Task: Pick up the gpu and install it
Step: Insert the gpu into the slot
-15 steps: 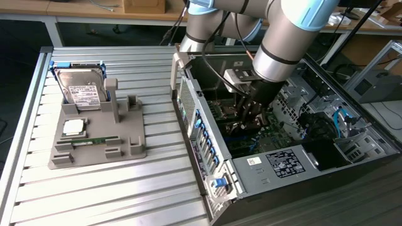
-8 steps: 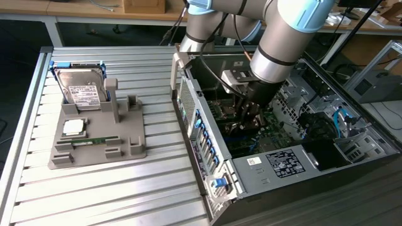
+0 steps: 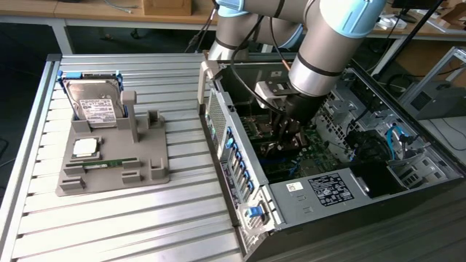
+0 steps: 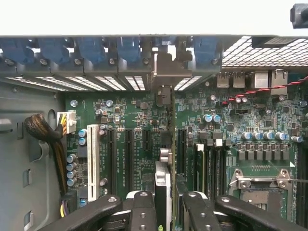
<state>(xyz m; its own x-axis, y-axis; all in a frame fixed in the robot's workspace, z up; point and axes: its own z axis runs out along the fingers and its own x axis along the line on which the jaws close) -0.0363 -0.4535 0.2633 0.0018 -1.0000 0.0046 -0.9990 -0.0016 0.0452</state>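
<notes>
An open computer case [image 3: 342, 164] lies on its side at the exterior view's right. The grey and pale-blue robot arm [image 3: 328, 49] reaches steeply down into it from about twelve o'clock, its upper joints cut off by the picture's top edge. The end effector [image 3: 286, 143] sits deep inside the case, dark against dark boards, so its fingertips are hard to make out from outside.

In the wrist view the end effector [image 4: 167, 211] is narrowed onto the gpu [image 4: 163, 159] — a thin card seen almost edge-on, standing upright between the two black fingers [image 4: 143, 211]. Only its narrow edge and its silver metal end bracket [image 4: 166, 67] can be made out; its faces are hidden. The bracket end reaches the row of blue slot clips [image 4: 120, 50] on the case's rear wall. The card's lower edge lies along the green motherboard [image 4: 130, 120], in line with the black expansion slots [image 4: 129, 154]; whether it is fully seated cannot be told.

At the exterior view's left, around nine o'clock from the case, a grey parts holder [image 3: 117, 164] rests on the ribbed metal tabletop [image 3: 131, 218]. It carries a silver hard drive [image 3: 93, 103] leaning upright, a square processor chip [image 3: 86, 146] and a narrow green memory stick [image 3: 106, 162] — all well apart from the arm.
</notes>
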